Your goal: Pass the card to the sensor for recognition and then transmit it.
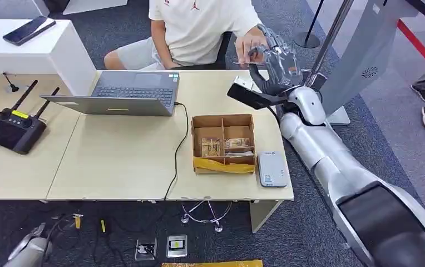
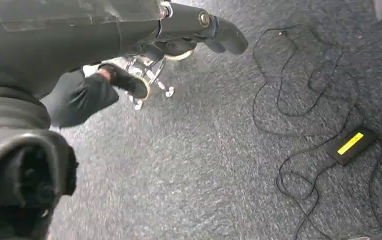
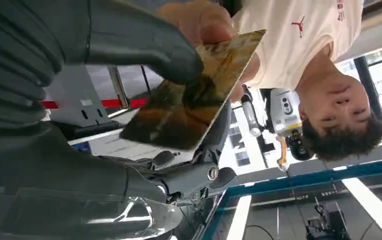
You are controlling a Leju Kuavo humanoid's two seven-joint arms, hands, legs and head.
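My right hand (image 1: 280, 65) is raised past the table's far right corner and pinches a card (image 3: 194, 95) with a brown-gold picture between its thumb (image 3: 144, 47) and a finger above it. In the head view the card (image 1: 249, 63) shows as a thin edge. A seated person's hand (image 1: 249, 41) reaches in, and its fingers (image 3: 199, 20) grip the card's far end. The white card sensor (image 1: 272, 169) lies flat near the table's front right corner, well below my hand. My left hand (image 2: 179, 30) hangs over the carpet, fingers loosely extended, with nothing in it.
A cardboard box (image 1: 223, 143) with compartments holding more cards stands left of the sensor. An open laptop (image 1: 127, 92) and its cable lie mid-table, and a black remote with antennas (image 1: 14, 128) is at the left. A grey stand (image 1: 360, 61) rises right of my arm.
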